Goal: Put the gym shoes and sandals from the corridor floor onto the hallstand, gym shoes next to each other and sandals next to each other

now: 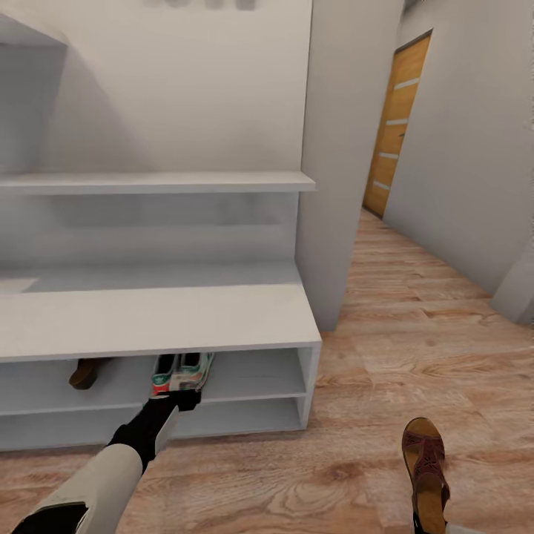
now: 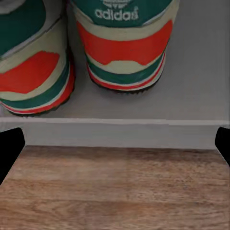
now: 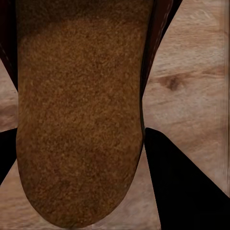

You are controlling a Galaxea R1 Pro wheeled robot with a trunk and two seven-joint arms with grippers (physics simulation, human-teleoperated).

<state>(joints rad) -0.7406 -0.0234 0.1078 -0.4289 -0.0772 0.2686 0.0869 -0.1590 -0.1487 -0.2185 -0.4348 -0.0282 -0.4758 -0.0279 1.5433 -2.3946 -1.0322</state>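
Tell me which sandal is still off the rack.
The sandal above the wood floor, lower right, held in the right gripper; the other sandal sits on the rack's upper shelf.

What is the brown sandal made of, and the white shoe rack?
The sandal looks like dark brown leather with a fuzzy, suede-like tan insole; its grainy texture suggests that. The shoe rack seems to be smooth, matte white painted board, flat with no wood grain showing.

Head cam down on hallstand [image 1: 159,315] w/ gym shoes [image 1: 182,371]; left wrist cam close on same heels [image 2: 124,43].
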